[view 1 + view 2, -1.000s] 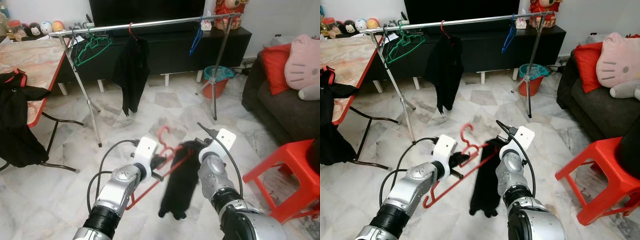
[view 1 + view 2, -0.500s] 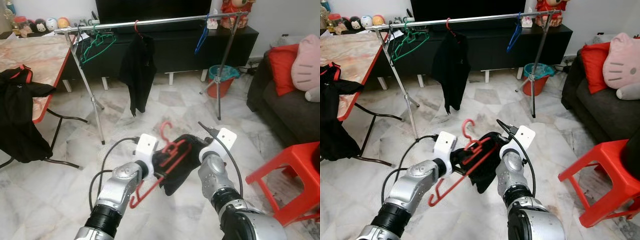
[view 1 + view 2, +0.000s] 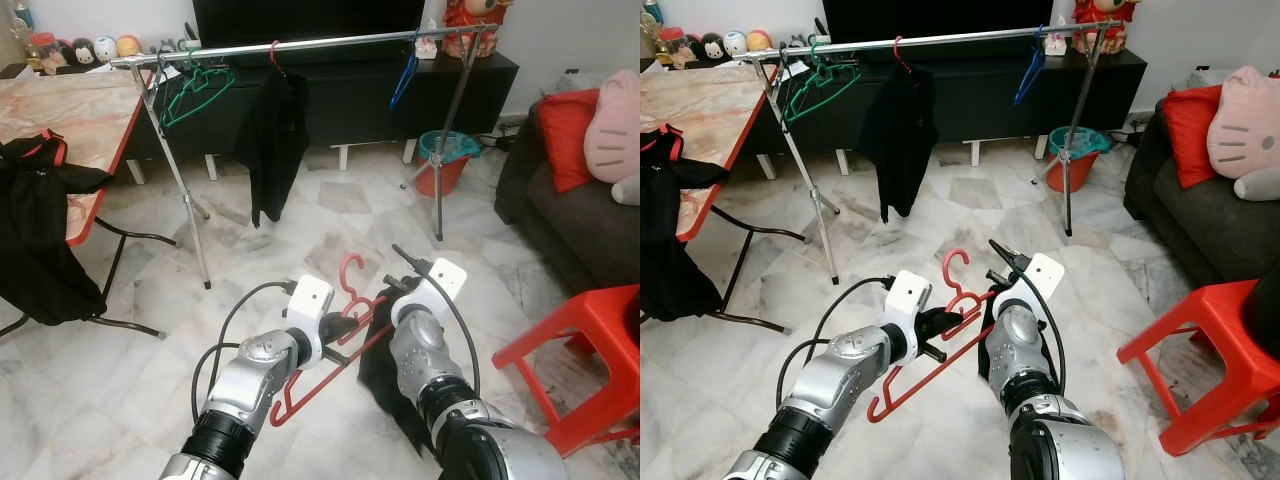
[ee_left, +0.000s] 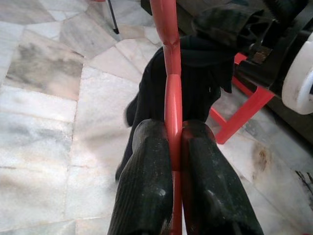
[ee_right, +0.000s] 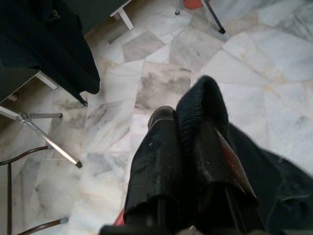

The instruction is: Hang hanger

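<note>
Black fingers of my left gripper (image 4: 176, 147) are pressed together on the thin bar of the red hanger (image 3: 322, 362), which runs straight up between the two pads in the left wrist view. In the head views I see that gripper held low in front of me over the marble floor (image 3: 130, 380), with the hanger slanting from lower left up toward the right, its hook (image 3: 954, 266) standing above the grippers.

My right gripper (image 5: 188, 142) sits just beside the left, to its right, and its fingers are pinched on a fold of black cloth (image 5: 203, 105). This cloth is a dark garment (image 4: 195, 88) that hangs from the hanger's upper end and drops down between my two arms, partly hidden behind the right forearm.

Further out, well apart from both grippers, a metal clothes rail (image 3: 300, 46) spans the room on tripod legs. On it hang green hangers (image 3: 190, 90) near its left end, a black garment on a red hook (image 3: 272, 130) near the middle, and a blue hanger (image 3: 405, 78) toward the right. A table (image 3: 70, 115) with dark clothing draped over its edge stands on my left; a red stool (image 3: 580, 350) and a sofa with cushions are on my right.
</note>
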